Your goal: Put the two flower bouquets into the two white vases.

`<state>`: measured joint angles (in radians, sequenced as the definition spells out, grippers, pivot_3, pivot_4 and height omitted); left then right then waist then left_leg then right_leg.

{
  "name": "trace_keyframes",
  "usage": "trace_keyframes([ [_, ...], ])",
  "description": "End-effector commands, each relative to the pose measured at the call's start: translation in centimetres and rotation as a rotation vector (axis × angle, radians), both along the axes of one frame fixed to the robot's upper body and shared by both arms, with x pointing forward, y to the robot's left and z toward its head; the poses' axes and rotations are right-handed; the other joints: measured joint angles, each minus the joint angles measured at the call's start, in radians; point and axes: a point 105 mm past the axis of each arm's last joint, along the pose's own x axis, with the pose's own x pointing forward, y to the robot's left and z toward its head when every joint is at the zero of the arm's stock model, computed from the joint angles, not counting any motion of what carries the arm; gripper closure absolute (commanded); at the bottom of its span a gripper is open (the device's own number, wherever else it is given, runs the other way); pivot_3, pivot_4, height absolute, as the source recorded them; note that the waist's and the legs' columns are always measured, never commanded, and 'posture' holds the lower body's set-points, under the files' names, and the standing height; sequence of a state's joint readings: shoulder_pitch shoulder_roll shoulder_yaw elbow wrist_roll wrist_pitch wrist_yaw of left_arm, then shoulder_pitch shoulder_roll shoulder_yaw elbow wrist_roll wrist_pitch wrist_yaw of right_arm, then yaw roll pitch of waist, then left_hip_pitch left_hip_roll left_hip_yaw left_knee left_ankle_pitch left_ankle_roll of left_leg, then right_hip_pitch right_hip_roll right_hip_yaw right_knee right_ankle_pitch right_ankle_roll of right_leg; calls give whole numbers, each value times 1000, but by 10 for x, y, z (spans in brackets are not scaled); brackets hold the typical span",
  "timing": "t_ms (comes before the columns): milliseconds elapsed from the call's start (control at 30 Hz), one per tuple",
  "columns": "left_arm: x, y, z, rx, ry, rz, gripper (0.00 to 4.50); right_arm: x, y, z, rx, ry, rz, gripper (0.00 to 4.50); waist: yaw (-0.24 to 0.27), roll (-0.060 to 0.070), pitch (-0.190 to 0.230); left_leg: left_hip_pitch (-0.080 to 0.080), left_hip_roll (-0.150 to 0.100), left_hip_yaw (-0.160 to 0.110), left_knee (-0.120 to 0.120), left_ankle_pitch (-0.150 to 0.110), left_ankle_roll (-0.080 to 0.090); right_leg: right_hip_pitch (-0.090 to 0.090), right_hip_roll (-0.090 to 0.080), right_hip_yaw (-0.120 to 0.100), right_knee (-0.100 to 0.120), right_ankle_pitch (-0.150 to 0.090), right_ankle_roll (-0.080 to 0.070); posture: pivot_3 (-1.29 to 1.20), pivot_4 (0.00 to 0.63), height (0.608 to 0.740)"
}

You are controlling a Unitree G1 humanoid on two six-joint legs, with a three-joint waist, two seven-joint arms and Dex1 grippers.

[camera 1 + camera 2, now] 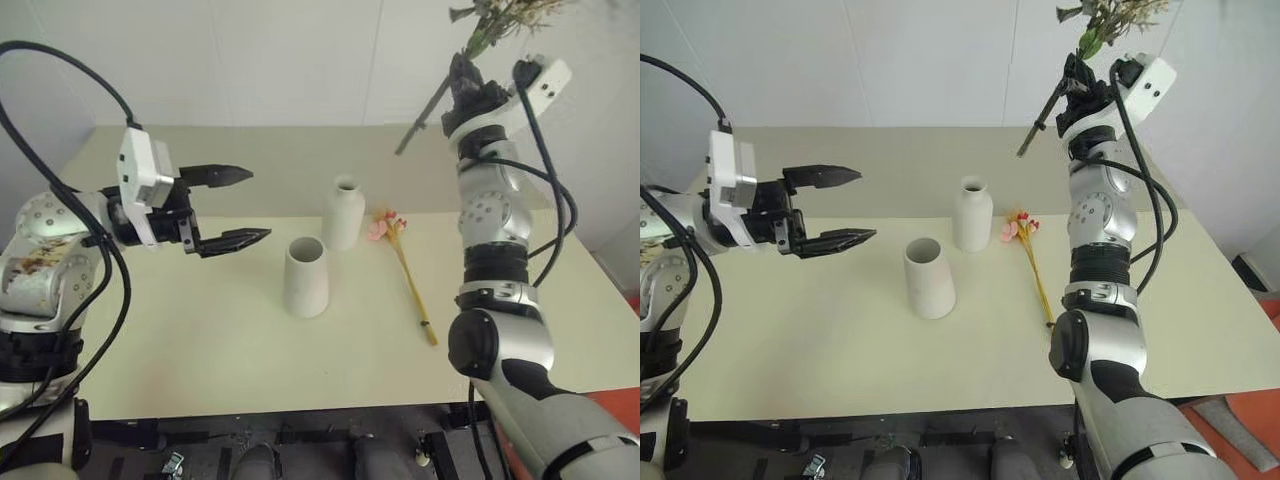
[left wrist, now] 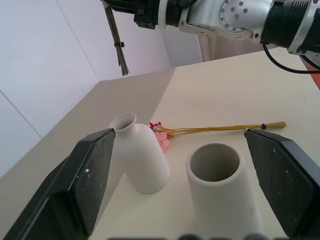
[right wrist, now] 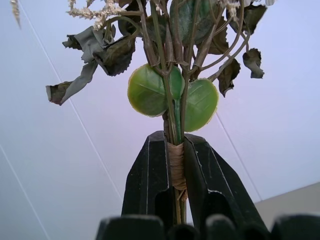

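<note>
Right end effector clenched on bushy bouquet, sprigs up; left end effector spread.

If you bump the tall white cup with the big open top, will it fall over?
Probably not from a light bump. The cone vase stands upright on the table, widening toward its base, so it looks fairly steady. A hard shove near its open rim might still tip it. Tipped, it would probably roll in a curve, being tapered.

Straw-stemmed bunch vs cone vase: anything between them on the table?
Yes: the bottle vase partly, near the straw-stemmed bunch's flower end; toward the cone vase, bare table. Left eye view.
</note>
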<state>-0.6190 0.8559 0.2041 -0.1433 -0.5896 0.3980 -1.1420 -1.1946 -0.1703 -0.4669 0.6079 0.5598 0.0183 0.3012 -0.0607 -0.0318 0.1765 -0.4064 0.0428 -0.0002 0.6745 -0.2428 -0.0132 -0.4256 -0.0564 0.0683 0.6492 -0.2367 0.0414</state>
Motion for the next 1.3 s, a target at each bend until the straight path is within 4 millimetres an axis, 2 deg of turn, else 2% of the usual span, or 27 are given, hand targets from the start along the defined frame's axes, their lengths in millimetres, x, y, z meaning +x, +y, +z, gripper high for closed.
trace_keyframes([
  [33,-5,11,9,-39,-24,40,0,-13,8,20,39,-114,51,4302,-3,0,0,0,0,0,0,0,0,0,0,0,0,0,0,0,150,740],
  [233,-5,17,5,-11,-21,79,0,-2,37,2,-3,-72,101,4302,-8,0,0,1,0,0,0,0,0,0,1,0,1,0,0,0,150,740],
  [467,-5,16,3,-4,-20,83,0,9,62,-17,-50,-28,144,4302,-9,1,0,1,0,0,-1,0,0,0,1,0,0,0,0,0,150,740],
  [833,-5,17,4,1,-30,91,0,5,92,-34,-211,-63,164,4302,-9,1,1,1,0,0,-1,0,0,0,1,0,0,0,0,0,150,740],
  [933,-5,17,5,1,-34,93,0,2,105,-46,-330,-86,133,4302,-12,1,1,1,0,0,-1,0,0,0,1,0,0,0,0,0,150,740],
  [1300,-7,19,5,1,-44,100,0,8,107,-62,-393,-54,101,4302,-11,1,1,1,0,0,-2,0,-1,0,1,0,0,0,0,0,150,740],
])
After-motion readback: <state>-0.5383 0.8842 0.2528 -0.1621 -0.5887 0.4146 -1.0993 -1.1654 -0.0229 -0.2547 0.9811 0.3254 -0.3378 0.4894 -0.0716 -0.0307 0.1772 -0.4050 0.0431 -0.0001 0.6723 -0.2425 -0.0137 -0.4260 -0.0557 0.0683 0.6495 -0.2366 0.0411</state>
